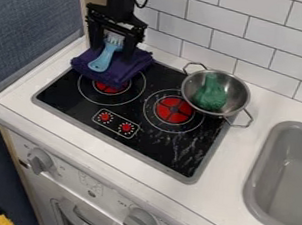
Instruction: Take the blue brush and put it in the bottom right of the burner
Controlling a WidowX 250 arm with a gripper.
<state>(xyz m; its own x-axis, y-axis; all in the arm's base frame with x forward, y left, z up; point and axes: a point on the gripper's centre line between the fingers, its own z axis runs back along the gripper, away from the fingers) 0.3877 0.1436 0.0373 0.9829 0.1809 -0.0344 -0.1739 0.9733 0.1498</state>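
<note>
At the upper left, the black gripper (111, 50) is low over a folded purple cloth, its two fingers spread wide and open. Between them lies the light blue brush (103, 59), bristles toward the wall and rounded handle end toward the front of the counter. The brush rests on the cloth; whether either finger touches it I cannot tell. The black burner top (183, 155) has red rings, and its bottom right part shows bare black surface with whitish marks.
The purple cloth (140, 61) covers the burner's back left corner. A metal pot (239, 97) with a green object (210, 95) inside stands at the back right. A grey sink (289, 168) lies right; a tiled wall (233, 47) is behind.
</note>
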